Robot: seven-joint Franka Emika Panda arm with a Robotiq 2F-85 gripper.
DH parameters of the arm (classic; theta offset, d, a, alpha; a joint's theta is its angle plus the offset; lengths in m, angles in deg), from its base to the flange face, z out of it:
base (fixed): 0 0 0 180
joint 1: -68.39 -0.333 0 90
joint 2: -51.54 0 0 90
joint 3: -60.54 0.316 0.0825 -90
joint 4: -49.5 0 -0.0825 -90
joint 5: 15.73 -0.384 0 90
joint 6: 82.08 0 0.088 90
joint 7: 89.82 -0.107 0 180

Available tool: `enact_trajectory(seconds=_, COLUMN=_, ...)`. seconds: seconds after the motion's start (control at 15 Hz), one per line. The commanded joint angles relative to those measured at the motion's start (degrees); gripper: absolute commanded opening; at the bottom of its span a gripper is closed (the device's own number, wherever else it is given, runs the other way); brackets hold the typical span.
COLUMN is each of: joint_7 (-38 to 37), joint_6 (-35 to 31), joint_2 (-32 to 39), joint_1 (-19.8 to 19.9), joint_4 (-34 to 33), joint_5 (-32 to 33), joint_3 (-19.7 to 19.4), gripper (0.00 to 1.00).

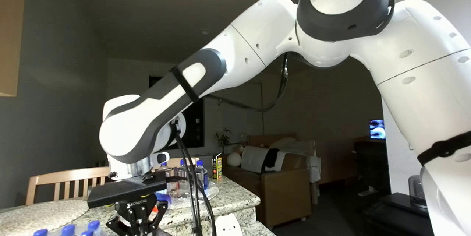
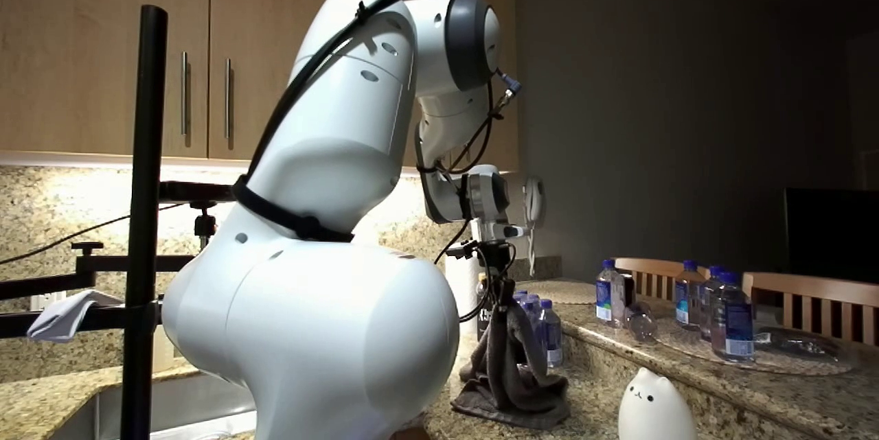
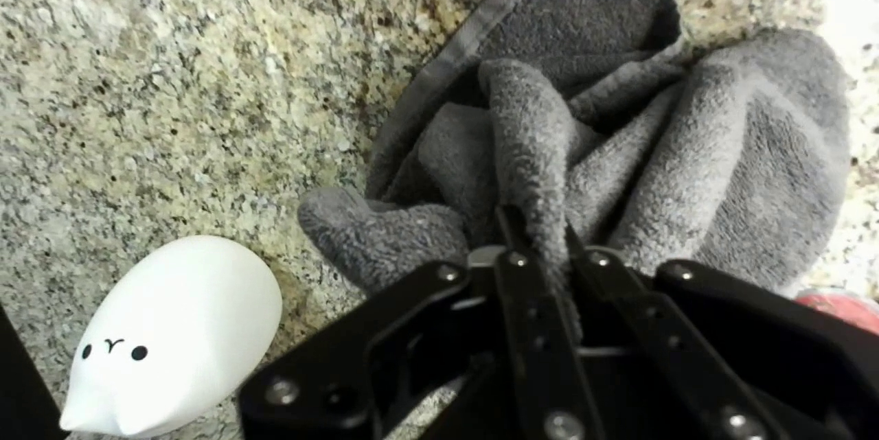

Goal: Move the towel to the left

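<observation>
Wrist view: camera near, aimed steeply down at the speckled beige granite worktop [image 3: 206, 117]; the black metal two-fingered hand [image 3: 539, 224] fills the lower middle, against the soft grey cloth towel [image 3: 693, 152]. In an exterior view: camera low; the jointed white robot arm [image 1: 279, 26] arches close across the frame, hand cropped at the bottom; faces a dim room [image 1: 312, 107] with a brown sofa [image 1: 287, 195]. In an exterior view: roughly level, close to the arm's bulky lower joints [image 2: 336, 330]; faces pale wood cabinets [image 2: 275, 28] and a plain grey wall [image 2: 652, 103]. Both exterior views share clear plastic blue-capped bottles [image 2: 732, 316] and the arm. All three views share a smooth white cat-faced figure [image 3: 182, 330].
</observation>
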Motion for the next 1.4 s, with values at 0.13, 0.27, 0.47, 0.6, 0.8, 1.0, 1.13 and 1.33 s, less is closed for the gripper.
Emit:
enact_trajectory(seconds=0.13, joint_7=5.1, joint_6=-2.0, joint_2=-1.7, joint_1=0.9, joint_4=6.5, joint_5=-2.8, joint_3=0.8, gripper=0.08)
enact_trajectory(seconds=0.27, joint_7=6.2, joint_6=-2.2, joint_2=-1.9, joint_1=0.8, joint_4=8.5, joint_5=-3.2, joint_3=0.9, gripper=0.35)
enact_trajectory(seconds=0.47, joint_7=6.1, joint_6=-3.0, joint_2=-2.3, joint_1=0.6, joint_4=10.7, joint_5=-4.0, joint_3=1.2, gripper=0.45)
enact_trajectory(seconds=0.6, joint_7=4.7, joint_6=-4.2, joint_2=-2.5, joint_1=0.6, joint_4=11.4, joint_5=-4.7, joint_3=1.2, gripper=0.58)
enact_trajectory(seconds=0.8, joint_7=2.7, joint_6=-6.9, joint_2=-3.3, joint_1=0.2, joint_4=13.4, joint_5=-5.3, joint_3=0.9, gripper=0.76)
enact_trajectory(seconds=1.0, joint_7=-0.5, joint_6=-8.9, joint_2=-5.5, joint_1=-0.4, joint_4=16.6, joint_5=-6.7, joint_3=1.2, gripper=0.95)
enact_trajectory(seconds=1.13, joint_7=-3.3, joint_6=-10.2, joint_2=-7.4, joint_1=-0.8, joint_4=19.0, joint_5=-6.8, joint_3=1.5, gripper=1.00)
enact_trajectory(seconds=1.33, joint_7=-7.5, joint_6=-11.0, joint_2=-11.2, joint_1=-1.1, joint_4=21.6, joint_5=-6.8, joint_3=2.5, gripper=1.00)
